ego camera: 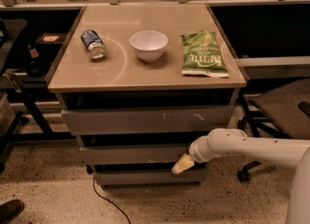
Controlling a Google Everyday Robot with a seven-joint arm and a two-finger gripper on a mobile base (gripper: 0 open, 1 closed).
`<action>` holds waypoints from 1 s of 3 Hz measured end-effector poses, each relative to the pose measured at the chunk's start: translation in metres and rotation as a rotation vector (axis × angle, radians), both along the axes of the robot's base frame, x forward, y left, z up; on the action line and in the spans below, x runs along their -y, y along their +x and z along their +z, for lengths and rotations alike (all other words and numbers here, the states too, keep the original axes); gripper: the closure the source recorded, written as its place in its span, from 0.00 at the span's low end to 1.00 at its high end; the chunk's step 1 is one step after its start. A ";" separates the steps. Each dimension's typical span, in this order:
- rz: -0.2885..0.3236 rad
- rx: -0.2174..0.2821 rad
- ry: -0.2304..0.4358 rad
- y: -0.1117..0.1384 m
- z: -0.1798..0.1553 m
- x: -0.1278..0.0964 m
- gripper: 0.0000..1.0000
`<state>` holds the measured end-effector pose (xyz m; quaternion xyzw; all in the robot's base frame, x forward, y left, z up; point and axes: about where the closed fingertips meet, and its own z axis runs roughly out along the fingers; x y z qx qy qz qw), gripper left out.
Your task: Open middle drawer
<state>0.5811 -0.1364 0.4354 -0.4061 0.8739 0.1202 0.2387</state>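
Note:
The middle drawer (pixel 131 153) is a plain grey front in the cabinet under the tan table, below the top drawer front (pixel 145 120) with white scratch marks and above the lowest plain front (pixel 145 177). It sticks out slightly past the lowest front. My white arm reaches in from the right. My gripper (pixel 182 165), with its cream-coloured tip, sits at the lower right edge of the middle drawer front, touching or very close to it.
On the table top (pixel 116 72) lie a can on its side (pixel 93 44), a white bowl (pixel 148 45) and a green chip bag (pixel 202 54). A chair (pixel 278 106) stands to the right. A black cable (pixel 104 203) runs over the speckled floor.

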 end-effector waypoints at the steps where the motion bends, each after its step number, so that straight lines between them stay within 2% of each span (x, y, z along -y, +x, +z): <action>1: 0.027 0.001 -0.004 0.004 -0.005 -0.005 0.00; 2: 0.058 -0.038 0.000 -0.007 -0.016 -0.015 0.00; 3: 0.079 -0.112 -0.027 -0.035 -0.020 -0.015 0.00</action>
